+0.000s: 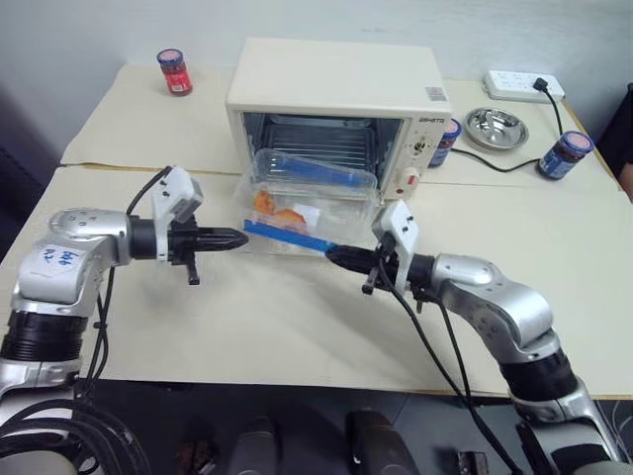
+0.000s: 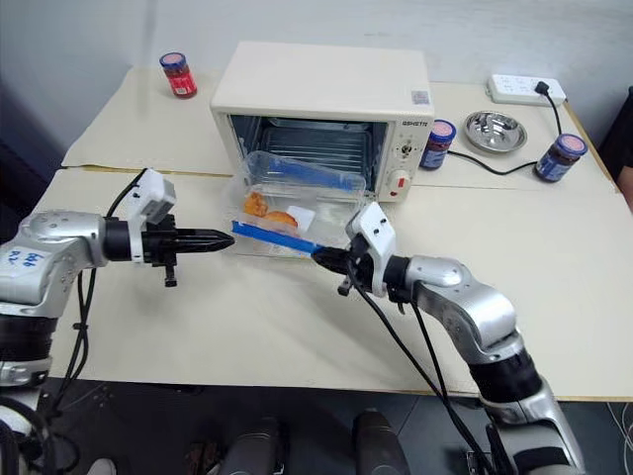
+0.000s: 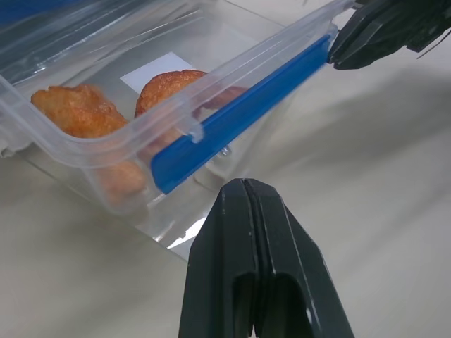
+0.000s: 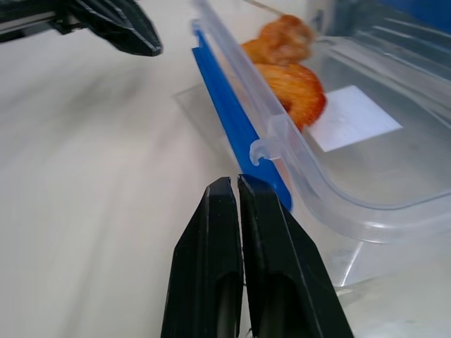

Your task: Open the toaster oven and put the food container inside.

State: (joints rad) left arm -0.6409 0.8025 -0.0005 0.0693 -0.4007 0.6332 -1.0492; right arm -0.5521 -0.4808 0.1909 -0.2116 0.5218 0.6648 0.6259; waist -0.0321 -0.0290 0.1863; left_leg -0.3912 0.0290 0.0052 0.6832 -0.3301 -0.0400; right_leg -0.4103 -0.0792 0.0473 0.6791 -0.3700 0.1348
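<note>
The cream-white toaster oven [image 1: 336,84] stands at the back of the table with its glass door dropped down and the wire rack showing. The food container [image 1: 297,203], clear with a blue clasp [image 1: 287,237] along its near side and orange pieces inside, lies on the lowered door, its far end at the oven mouth. My left gripper [image 1: 240,238] is shut and empty, its tip just off the clasp's left end. My right gripper [image 1: 331,256] is shut and empty too, with its tip at the clasp's right end. The left wrist view has the clasp [image 3: 232,120] close ahead of the shut fingers [image 3: 232,232].
A red jar [image 1: 175,71] stands at the back left. Right of the oven are a second jar [image 1: 450,139], a steel bowl [image 1: 495,127], a third jar [image 1: 569,153] and a power strip [image 1: 522,84] with a black cable. Bare table lies in front.
</note>
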